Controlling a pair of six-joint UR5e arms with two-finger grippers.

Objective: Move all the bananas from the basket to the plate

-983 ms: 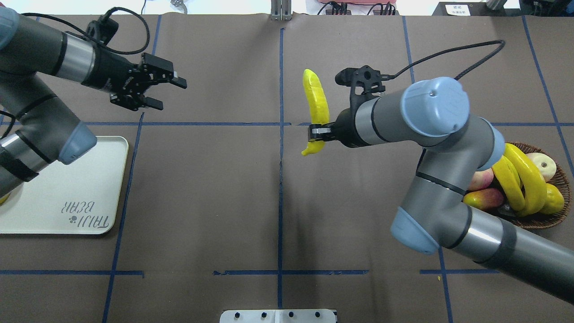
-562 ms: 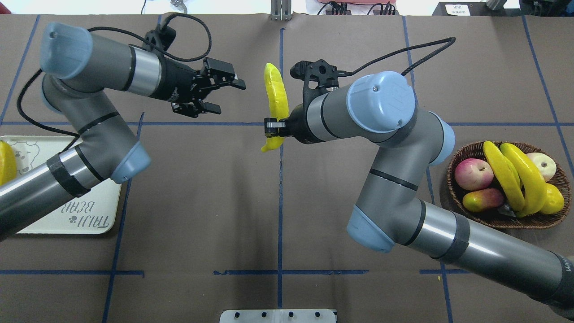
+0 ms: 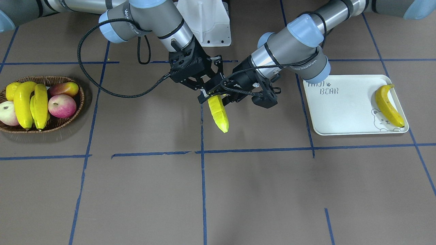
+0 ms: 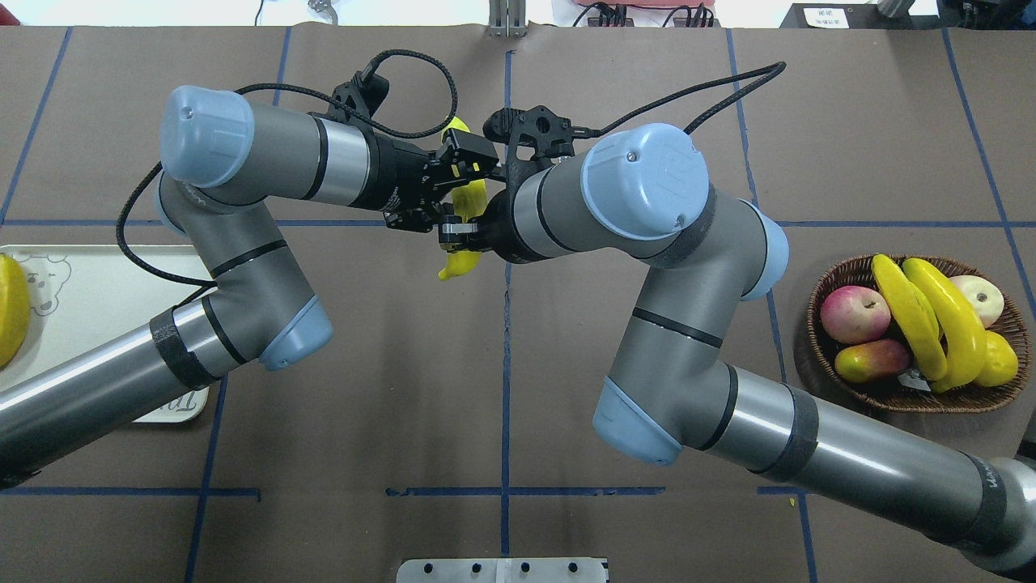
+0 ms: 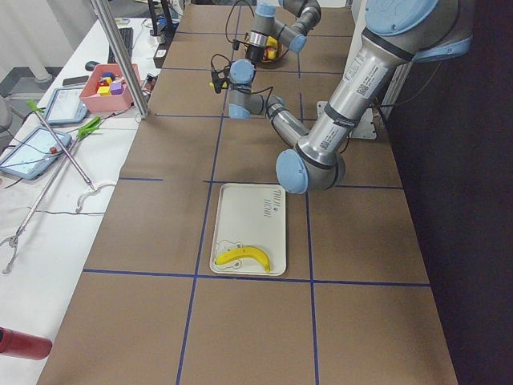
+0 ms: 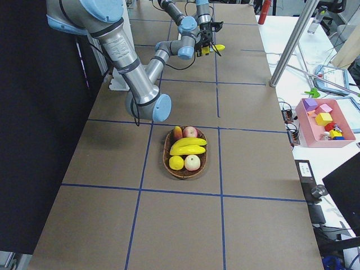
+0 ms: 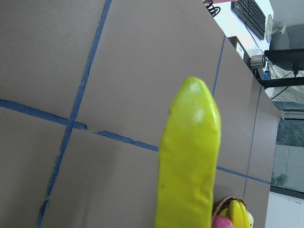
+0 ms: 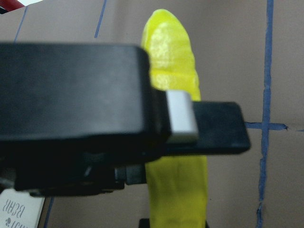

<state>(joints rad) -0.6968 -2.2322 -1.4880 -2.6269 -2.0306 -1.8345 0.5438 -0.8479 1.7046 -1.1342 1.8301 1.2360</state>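
My right gripper is shut on the lower part of a yellow banana, held in the air over the table's middle. The left gripper is open, its fingers standing on either side of the same banana just above the right one's grip. In the left wrist view the banana fills the centre. Two more bananas lie in the wicker basket at the right. One banana lies on the white plate at the left.
The basket also holds apples, a reddish mango-like fruit and a yellow pear. A white mount stands by the robot's base. Only the right arm crosses the table's centre line; a cable loops off the right wrist.
The right arm carried the banana leftwards to the centre line. The left arm swung right from near the plate, and its open fingers now straddle the banana.
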